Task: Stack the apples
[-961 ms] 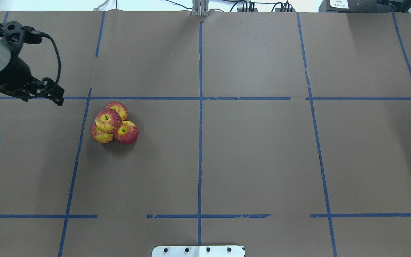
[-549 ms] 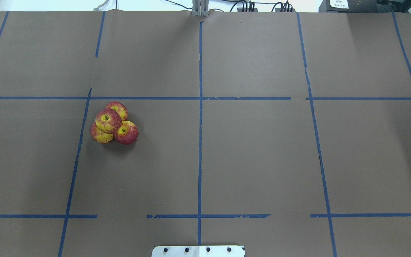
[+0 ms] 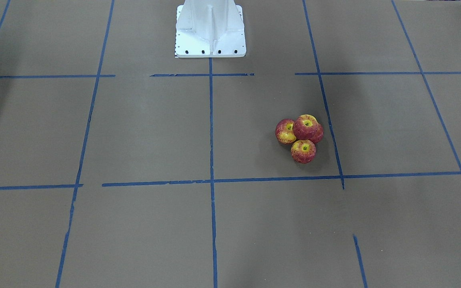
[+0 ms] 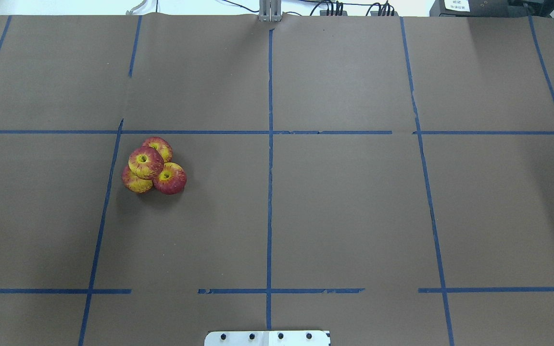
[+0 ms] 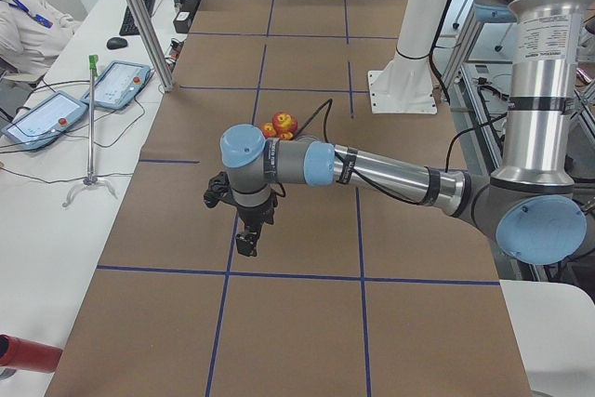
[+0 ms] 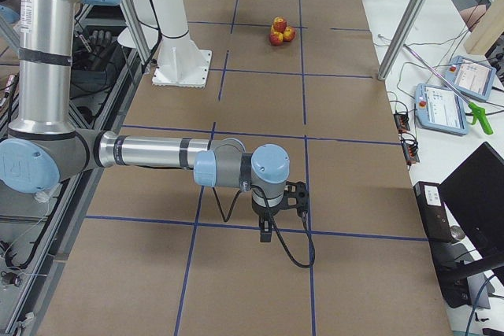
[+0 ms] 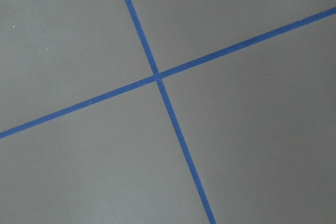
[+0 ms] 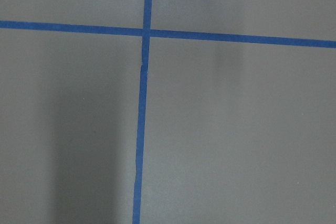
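Four small red-and-yellow apples sit in a tight cluster left of centre on the brown paper. One apple (image 4: 146, 162) rests on top of three others (image 4: 170, 178), stem dimple up. The pile also shows in the front view (image 3: 305, 127), in the left side view (image 5: 279, 125) and, small and far, in the right side view (image 6: 279, 31). My left gripper (image 5: 246, 244) hangs over the table's left end, well away from the pile. My right gripper (image 6: 268, 230) hangs over the right end. I cannot tell whether either is open or shut. Both wrist views show only paper and tape.
Blue tape lines (image 4: 270, 144) divide the brown paper into a grid. The robot's white base (image 3: 210, 28) stands at the near edge. Metal posts (image 5: 139, 25), tablets (image 5: 116, 84) and an operator's arm stand beside the table's far side.
My left arm and gripper have pulled out of the overhead view past its left edge. The apple pile has not moved.
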Tool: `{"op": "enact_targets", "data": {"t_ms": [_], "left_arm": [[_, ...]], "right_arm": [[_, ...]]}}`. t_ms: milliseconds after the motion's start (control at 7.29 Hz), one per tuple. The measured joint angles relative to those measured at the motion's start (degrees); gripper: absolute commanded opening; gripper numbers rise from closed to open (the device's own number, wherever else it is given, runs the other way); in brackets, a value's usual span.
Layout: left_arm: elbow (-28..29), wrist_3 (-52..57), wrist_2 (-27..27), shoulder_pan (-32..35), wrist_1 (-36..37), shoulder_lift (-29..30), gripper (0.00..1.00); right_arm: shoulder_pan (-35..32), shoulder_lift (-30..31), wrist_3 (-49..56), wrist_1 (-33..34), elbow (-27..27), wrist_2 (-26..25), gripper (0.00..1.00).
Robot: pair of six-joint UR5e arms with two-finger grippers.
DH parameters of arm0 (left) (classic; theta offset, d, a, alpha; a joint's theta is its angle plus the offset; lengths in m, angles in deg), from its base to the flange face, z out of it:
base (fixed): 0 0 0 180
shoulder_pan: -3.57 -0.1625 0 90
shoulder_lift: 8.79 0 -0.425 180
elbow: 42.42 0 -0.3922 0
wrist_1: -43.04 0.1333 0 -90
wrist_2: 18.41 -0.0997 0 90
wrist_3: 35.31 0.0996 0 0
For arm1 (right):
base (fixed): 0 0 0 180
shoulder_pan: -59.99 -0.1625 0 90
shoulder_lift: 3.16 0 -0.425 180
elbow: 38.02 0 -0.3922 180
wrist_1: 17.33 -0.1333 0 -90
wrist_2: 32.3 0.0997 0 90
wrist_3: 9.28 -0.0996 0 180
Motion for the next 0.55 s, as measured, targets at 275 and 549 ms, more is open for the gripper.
{"op": "enact_targets", "data": {"t_ms": [275, 549], "left_arm": [[0.11, 0.49, 1.20, 0.37, -1.35, -3.78, 1.00], [0.97, 0.44, 2.08, 0.37, -2.37, -4.71, 1.00]], "right_arm": [[0.00, 0.00, 0.00, 0.00, 0.00, 0.00, 1.00], [0.00, 0.00, 0.00, 0.00, 0.00, 0.00, 1.00]]}}
